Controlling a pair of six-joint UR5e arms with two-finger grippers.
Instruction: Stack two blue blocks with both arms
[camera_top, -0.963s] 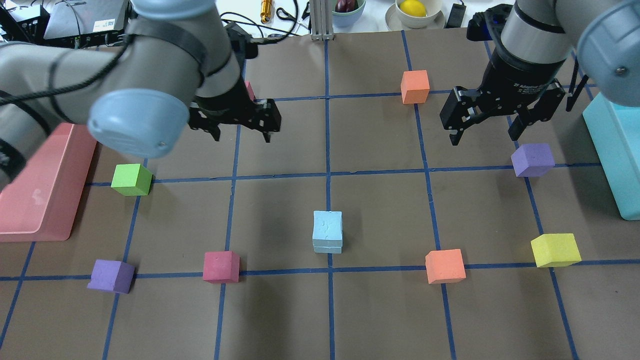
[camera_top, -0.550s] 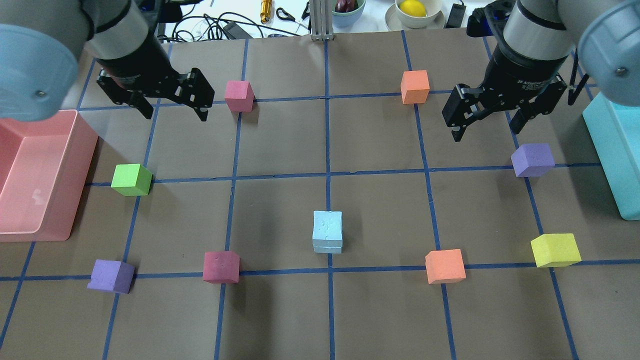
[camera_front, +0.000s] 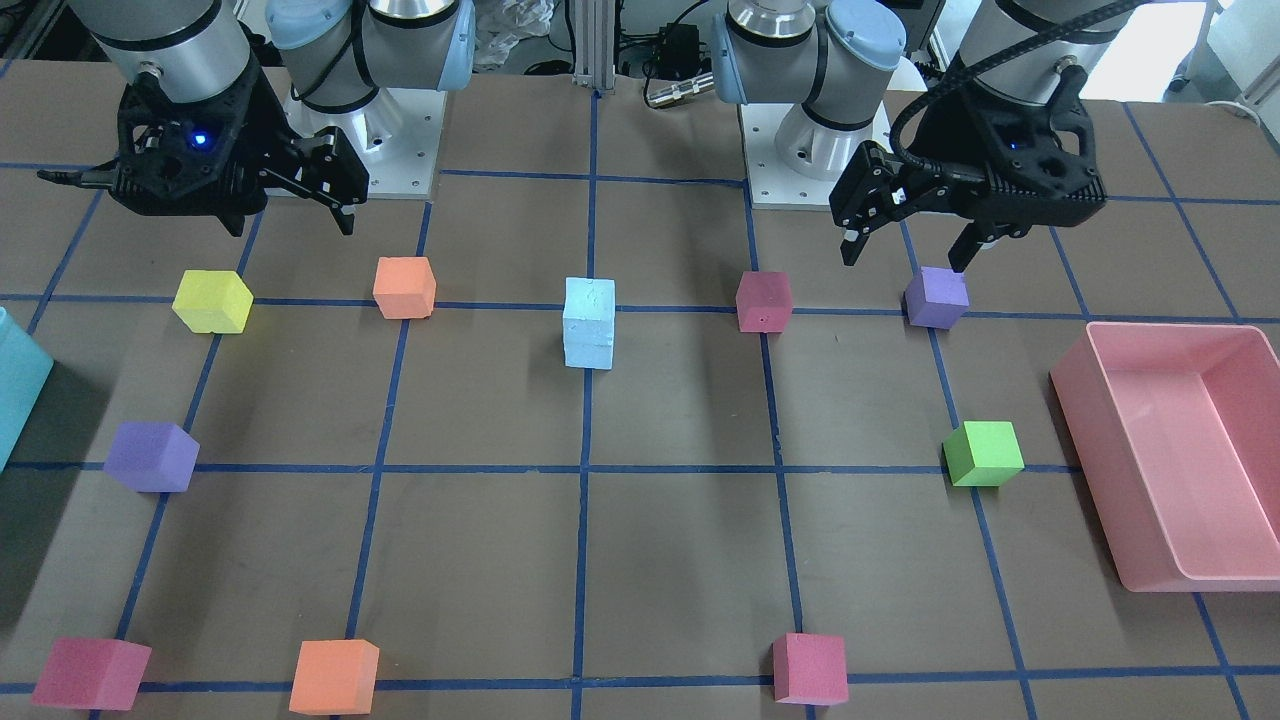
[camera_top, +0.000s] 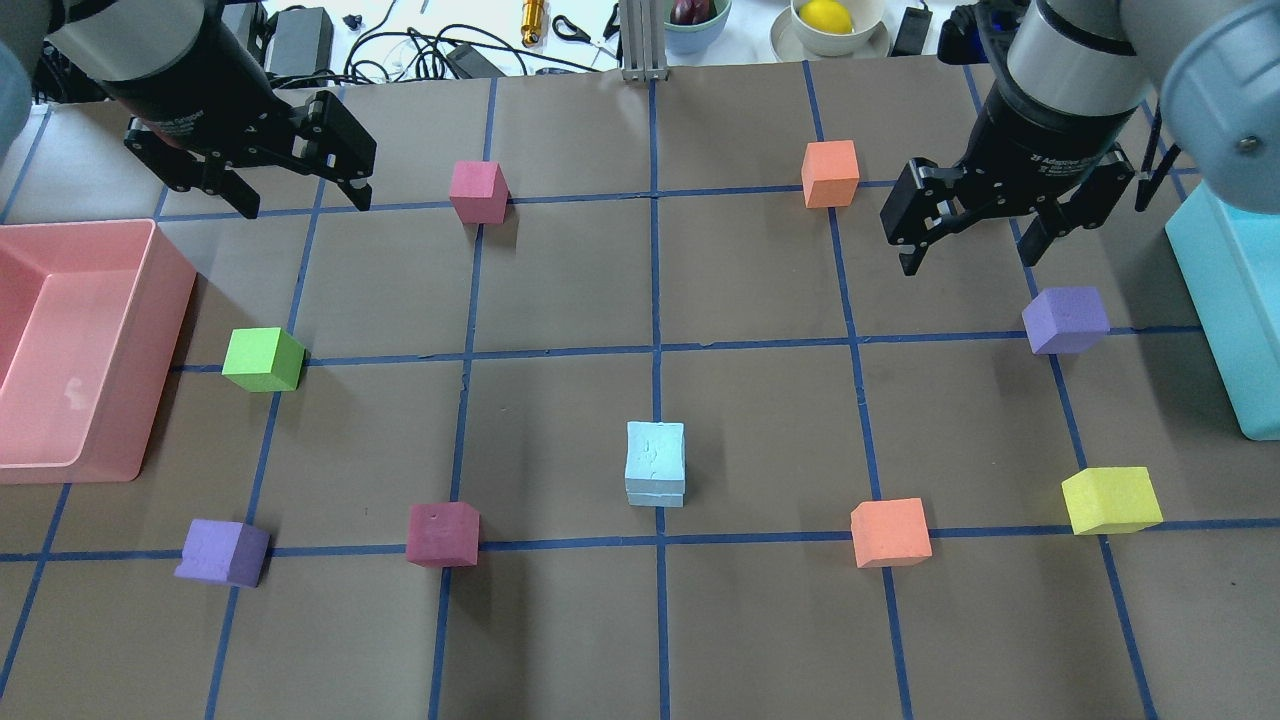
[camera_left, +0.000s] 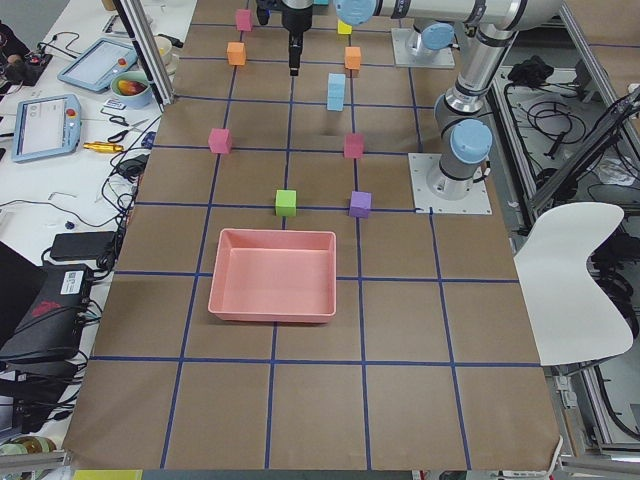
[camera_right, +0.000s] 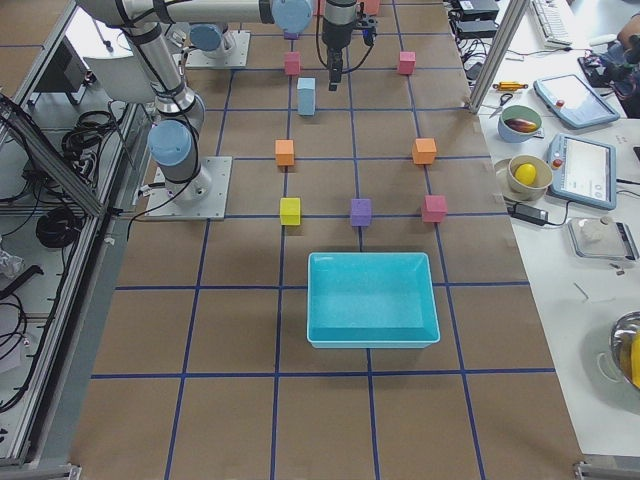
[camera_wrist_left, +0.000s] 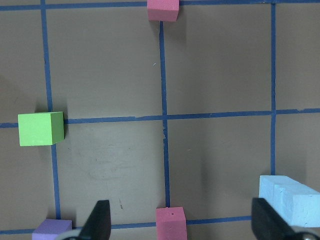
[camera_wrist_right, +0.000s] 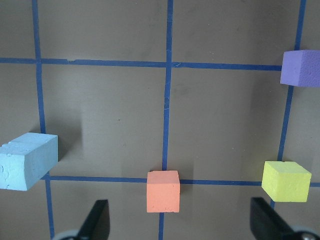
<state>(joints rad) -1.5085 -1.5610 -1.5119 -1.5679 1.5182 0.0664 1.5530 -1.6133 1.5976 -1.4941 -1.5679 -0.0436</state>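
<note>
Two blue blocks stand one upon the other, the stack's long axis upright, with nothing touching it. The left gripper and right gripper hang well apart from this stack on opposite sides, seemingly about equally distant, fingers spread wide and empty.

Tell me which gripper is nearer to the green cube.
Left. The left gripper hangs just beyond the green cube; the right gripper is far off on the opposite side.
</note>
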